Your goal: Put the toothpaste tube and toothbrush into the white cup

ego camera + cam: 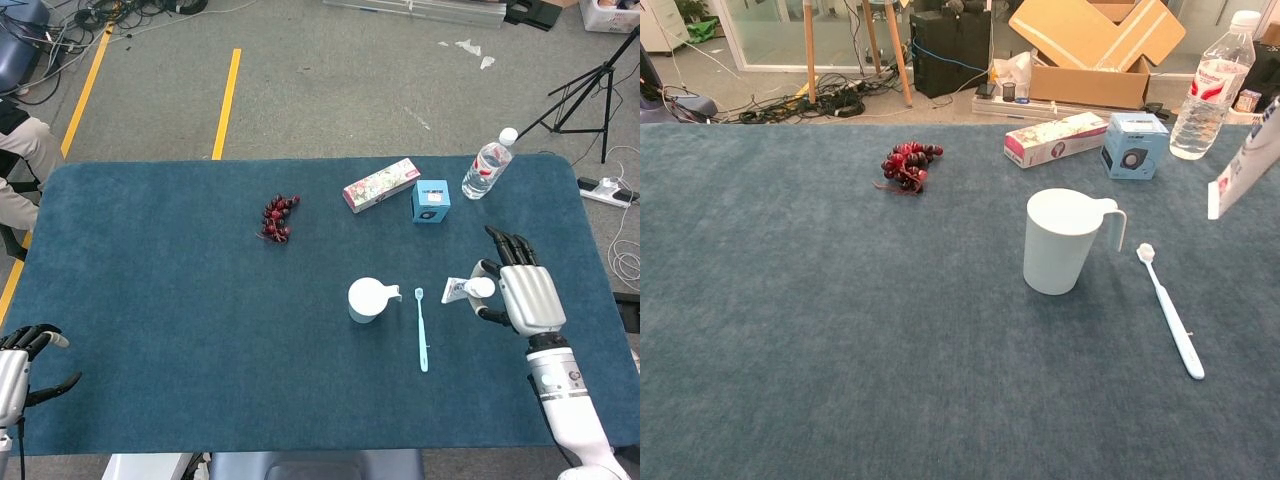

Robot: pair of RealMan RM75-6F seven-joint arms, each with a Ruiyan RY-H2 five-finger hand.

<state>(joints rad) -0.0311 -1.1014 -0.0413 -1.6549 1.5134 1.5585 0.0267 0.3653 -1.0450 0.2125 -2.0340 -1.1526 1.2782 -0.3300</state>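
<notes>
At the table's near-left corner, the left hand (18,372) hovers well above the blue cloth's edge, fingers loosely curled and apart with nothing in them. Further along the blue table (160,300), toward the far side, lies a bunch of dark red grapes (278,218). Past the middle stands the white cup (367,299), upright, handle pointing right, nothing visible inside it. Just beside the handle lies the toothbrush (421,328), flat on the cloth, bristle end away from the robot and near the cup. Behind these, near the far edge, are a pink toothpaste box (381,185), a small blue box (431,201) and a clear water bottle (487,165) (white cap on). To the right of the toothbrush, the right hand (518,290) grips the toothpaste tube (461,290) at its cap end, lifted clear of the cloth; in the chest view the tube's flat tail (1240,171) slants down toward the cup, well short of the rim.
</notes>
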